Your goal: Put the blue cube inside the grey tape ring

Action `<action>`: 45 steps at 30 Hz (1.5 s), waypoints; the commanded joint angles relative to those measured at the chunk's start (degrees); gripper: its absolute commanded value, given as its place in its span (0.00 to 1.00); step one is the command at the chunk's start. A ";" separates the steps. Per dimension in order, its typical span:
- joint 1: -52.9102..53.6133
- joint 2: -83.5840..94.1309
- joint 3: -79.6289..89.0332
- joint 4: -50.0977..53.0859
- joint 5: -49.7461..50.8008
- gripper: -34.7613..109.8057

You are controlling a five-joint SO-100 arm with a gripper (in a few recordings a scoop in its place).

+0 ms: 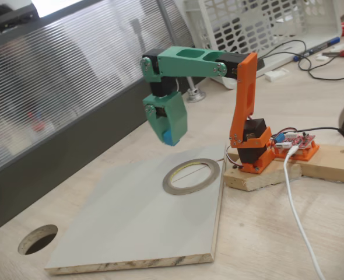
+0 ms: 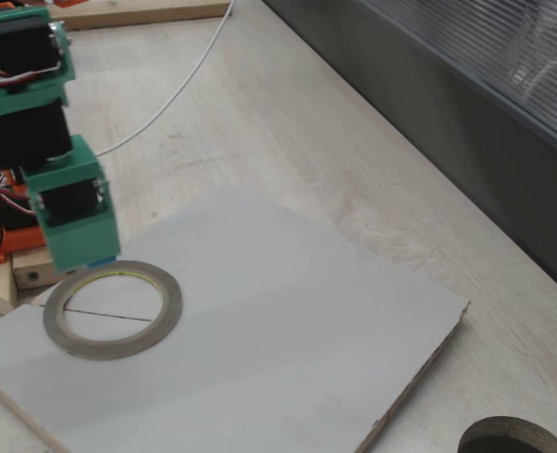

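Observation:
My green gripper point(image 1: 167, 135) hangs in the air, pointing down, shut on the blue cube point(image 1: 169, 139), whose bright corner peeks out at the jaw tip. The grey tape ring point(image 1: 191, 175) lies flat on a pale grey board point(image 1: 125, 227), below and slightly right of the cube in this fixed view. In the other fixed view the gripper point(image 2: 93, 261) hovers over the ring's point(image 2: 114, 309) far-left rim, and a sliver of the blue cube point(image 2: 104, 261) shows under the jaw. The ring's hollow holds nothing.
The orange arm base point(image 1: 255, 146) stands on wooden blocks point(image 1: 265, 175) right of the board. A white cable point(image 1: 297, 216) trails forward. A round hole point(image 1: 38, 239) is cut in the desk near the board's front left corner. A ribbed partition point(image 1: 55, 81) runs behind.

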 commanded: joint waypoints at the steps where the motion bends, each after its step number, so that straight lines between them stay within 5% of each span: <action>1: -4.31 2.11 -0.26 -0.53 0.88 0.25; 15: -9.93 16.17 18.54 -1.23 1.05 0.26; 26: -9.40 23.64 40.69 -17.58 0.62 0.26; 45: -9.14 23.64 42.28 -24.79 0.53 0.25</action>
